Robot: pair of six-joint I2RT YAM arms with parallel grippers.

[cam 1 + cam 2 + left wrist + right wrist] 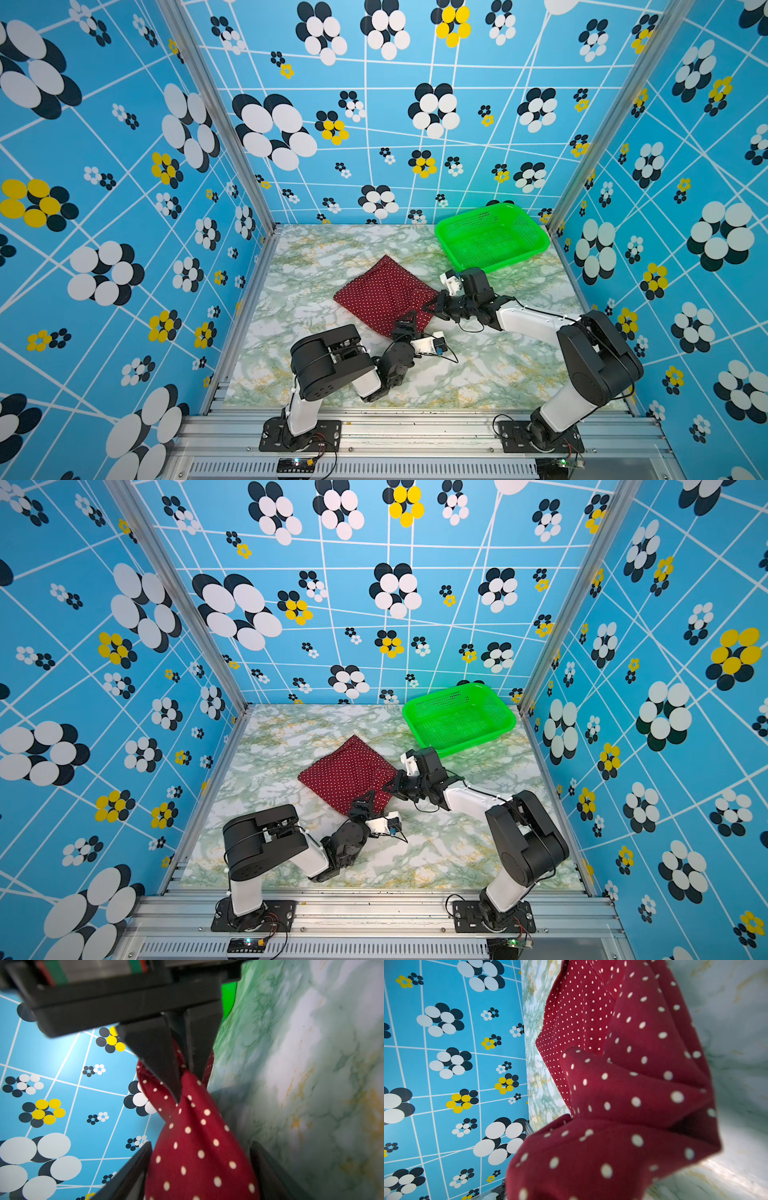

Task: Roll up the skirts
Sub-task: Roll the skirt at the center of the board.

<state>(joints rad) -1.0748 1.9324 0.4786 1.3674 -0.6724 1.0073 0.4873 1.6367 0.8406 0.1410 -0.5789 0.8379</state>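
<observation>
The skirts are a single maroon polka-dot cloth (380, 293) (347, 771) lying mostly flat in the middle of the marble table. Its near right edge is lifted and twisted. My right gripper (431, 305) (389, 785) is shut on that lifted edge; the left wrist view shows its fingers (158, 1057) pinching the cloth. In the right wrist view the cloth (633, 1084) hides the jaws. My left gripper (409, 321) (365, 799) is at the skirt's near corner, open, with its fingers (135, 1167) wide apart around the twisted bunch (197, 1147).
A green mesh basket (511, 259) (469, 748) stands empty at the back right corner, just behind the right wrist. Patterned blue walls close the table on three sides. Bare marble table (478, 374) stretches in front of the skirt, between the two arm bases.
</observation>
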